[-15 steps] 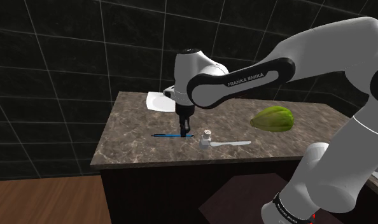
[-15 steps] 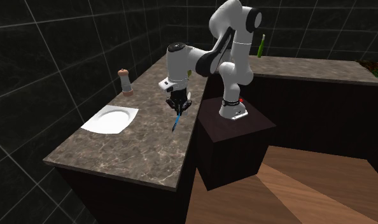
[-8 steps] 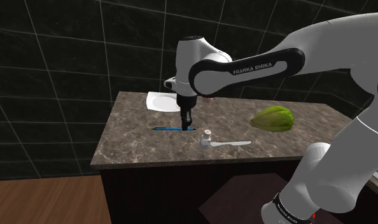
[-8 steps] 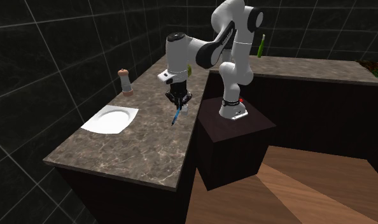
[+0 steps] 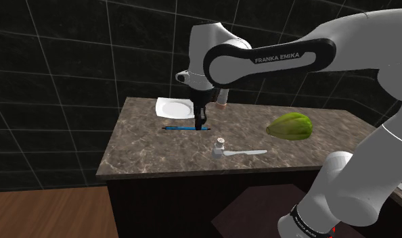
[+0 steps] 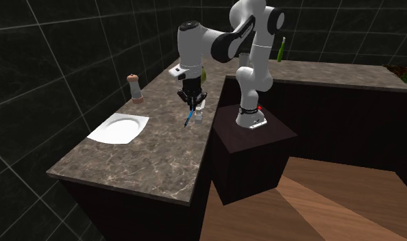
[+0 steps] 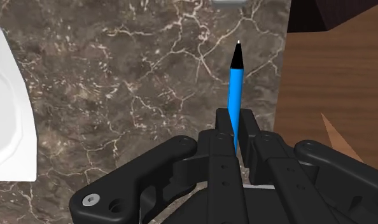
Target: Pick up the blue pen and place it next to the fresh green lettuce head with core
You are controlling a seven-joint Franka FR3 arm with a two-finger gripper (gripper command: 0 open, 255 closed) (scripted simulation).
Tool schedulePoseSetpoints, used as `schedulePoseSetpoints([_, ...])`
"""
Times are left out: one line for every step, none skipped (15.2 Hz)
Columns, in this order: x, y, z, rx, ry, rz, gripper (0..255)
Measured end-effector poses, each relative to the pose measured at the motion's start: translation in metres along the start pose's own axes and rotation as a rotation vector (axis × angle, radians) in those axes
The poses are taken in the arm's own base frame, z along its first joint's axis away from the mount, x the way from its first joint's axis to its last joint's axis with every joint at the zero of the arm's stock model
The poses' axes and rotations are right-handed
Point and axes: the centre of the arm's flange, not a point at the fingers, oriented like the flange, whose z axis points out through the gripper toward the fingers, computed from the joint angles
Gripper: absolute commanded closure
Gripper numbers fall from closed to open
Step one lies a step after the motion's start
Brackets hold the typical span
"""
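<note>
blue pen (image 7: pixel 235 89) clasped in the tool (image 7: pixel 235 122), tip jutting beyond it.

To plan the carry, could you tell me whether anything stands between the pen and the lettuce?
A small shaker and a knife sit on the counter between pen and lettuce, slightly nearer the front edge; nothing else visible does.

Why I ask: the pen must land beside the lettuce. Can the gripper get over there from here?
Probably yes. The gripper holds the blue pen above the counter, and the lettuce lies in the open; the shaker and knife sit low, nearer the front edge.
</note>
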Motion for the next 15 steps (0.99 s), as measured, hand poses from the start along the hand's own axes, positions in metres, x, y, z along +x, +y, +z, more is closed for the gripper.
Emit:
schedulePoseSetpoints([0.000,0.001,-0.005,0.000,0.000,0.000,255])
schedulePoseSetpoints([-0.001,0.000,-0.010,0.000,0.000,0.000,255])
schedulePoseSetpoints([-0.001,0.001,-0.015,0.000,0.000,0.000,255])
schedulePoseSetpoints([-0.001,0.001,-0.021,0.000,0.000,0.000,255])
schedulePoseSetpoints([-0.001,0.001,-0.026,0.000,0.000,0.000,255])
schedulePoseSetpoints([-0.003,0.001,-0.031,0.000,0.000,0.000,255])
schedulePoseSetpoints([-0.004,0.001,-0.036,0.000,0.000,0.000,255])
schedulePoseSetpoints([-0.004,0.001,-0.041,0.000,0.000,0.000,255])
schedulePoseSetpoints([-0.004,0.001,-0.047,0.000,0.000,0.000,255])
schedulePoseSetpoints([-0.004,0.001,-0.051,0.000,0.000,0.000,255])
schedulePoseSetpoints([-0.005,0.001,-0.057,0.000,0.000,0.000,255])
schedulePoseSetpoints([-0.006,0.001,-0.062,0.000,0.000,0.000,255])
schedulePoseSetpoints([-0.006,0.002,-0.067,0.000,0.000,0.000,255])
schedulePoseSetpoints([-0.012,0.004,-0.068,0.000,0.000,0.000,255])
schedulePoseSetpoints([-0.021,0.010,-0.068,0.000,0.000,0.000,255])
